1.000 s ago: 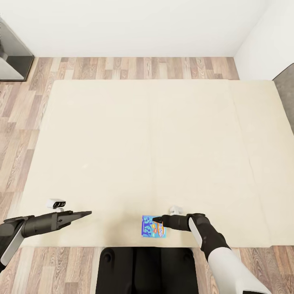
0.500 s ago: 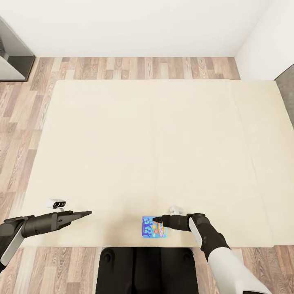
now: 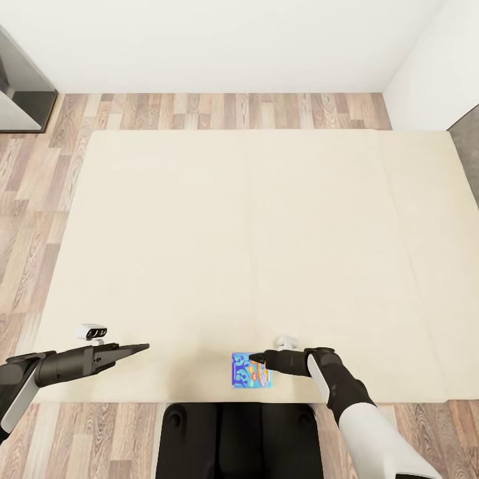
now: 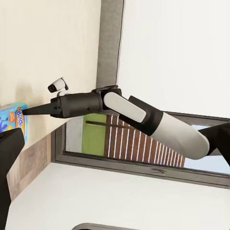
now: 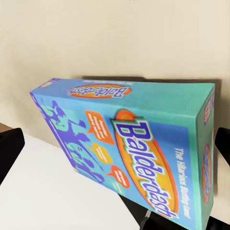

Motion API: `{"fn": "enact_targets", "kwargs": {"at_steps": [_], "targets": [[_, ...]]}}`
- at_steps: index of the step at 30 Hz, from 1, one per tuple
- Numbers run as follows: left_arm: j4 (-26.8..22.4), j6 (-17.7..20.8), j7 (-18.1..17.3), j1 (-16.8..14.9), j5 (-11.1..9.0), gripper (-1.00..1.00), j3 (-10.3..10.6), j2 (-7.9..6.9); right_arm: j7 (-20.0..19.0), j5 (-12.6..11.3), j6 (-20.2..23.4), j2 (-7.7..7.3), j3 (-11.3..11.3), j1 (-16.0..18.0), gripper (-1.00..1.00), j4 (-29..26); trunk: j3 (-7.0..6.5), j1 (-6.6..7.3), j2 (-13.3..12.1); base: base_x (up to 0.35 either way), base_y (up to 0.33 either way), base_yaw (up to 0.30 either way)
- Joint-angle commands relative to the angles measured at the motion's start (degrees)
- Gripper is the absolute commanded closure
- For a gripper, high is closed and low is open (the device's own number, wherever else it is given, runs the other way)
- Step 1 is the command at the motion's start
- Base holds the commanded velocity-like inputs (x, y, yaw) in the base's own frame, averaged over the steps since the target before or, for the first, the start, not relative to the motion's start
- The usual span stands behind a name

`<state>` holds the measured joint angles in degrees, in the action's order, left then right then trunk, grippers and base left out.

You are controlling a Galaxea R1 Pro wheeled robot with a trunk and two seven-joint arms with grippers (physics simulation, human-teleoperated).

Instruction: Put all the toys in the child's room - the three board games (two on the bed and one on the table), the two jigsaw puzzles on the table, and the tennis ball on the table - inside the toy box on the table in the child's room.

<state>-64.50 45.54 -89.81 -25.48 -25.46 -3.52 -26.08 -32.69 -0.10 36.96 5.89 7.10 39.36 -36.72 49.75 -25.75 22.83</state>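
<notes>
Lying flat on the bed (image 3: 253, 233), close to the edge nearest the robot, the blue board game (image 3: 250, 370) is the one toy in reach. The right claw (image 3: 253, 359) sits over the box's far right corner. In the right wrist view the box (image 5: 139, 153) is close up between two dark fingertips (image 5: 10, 148), one on each side and each apart from the cardboard, so the claw stands wide open and holds nothing. The left claw (image 3: 145, 346) hangs low over bare mattress well to the left of the box, its tips looking like one thin point from above; it is open and empty.

As a judgement, the box should be light and stiff: printed cardboard with a glossy face, thin, with crisp edges. The smooth print may slip under a weak pinch, and a hard squeeze could dent the lid or pop it off. The mattress gives a little, so a finger could press down beside an edge and get under it. The best hold looks to be across the short width, fingers on the two long side walls near the middle, so the box hangs level rather than swinging from a corner.
</notes>
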Motion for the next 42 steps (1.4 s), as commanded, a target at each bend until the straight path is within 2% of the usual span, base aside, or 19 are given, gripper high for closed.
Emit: {"fn": "enact_targets", "kwargs": {"at_steps": [1, 13, 28, 42], "targets": [[0.0, 0.6, -0.2, 0.0, 0.0, -1.00, 0.0, -0.03, -0.2, 0.0, 0.5, 0.08, 0.4, 0.0, -1.00, -0.1, 0.06, -0.03, 0.1, 0.000, 0.000, 0.000], [0.0, 0.6, -0.2, 0.0, 0.0, -1.00, 0.1, -0.03, -0.2, -0.1, 0.5, 0.08, 0.4, 0.0, -1.00, 0.0, 0.06, -0.03, 0.1, 0.000, 0.010, 0.000], [0.0, 0.6, -0.2, 0.0, 0.0, -1.00, 0.1, -0.03, -0.2, -0.1, 0.5, 0.08, 0.4, 0.0, -1.00, 0.0, 0.06, -0.03, 0.1, 0.000, 0.201, 0.000], [0.0, 0.6, -0.2, 0.0, 0.0, -1.00, 0.1, -0.03, -0.1, 0.0, 1.2, 0.02, 0.4, 0.0, -1.00, 0.0, 0.06, -0.03, 0.1, 0.000, 0.021, 0.000]]}}
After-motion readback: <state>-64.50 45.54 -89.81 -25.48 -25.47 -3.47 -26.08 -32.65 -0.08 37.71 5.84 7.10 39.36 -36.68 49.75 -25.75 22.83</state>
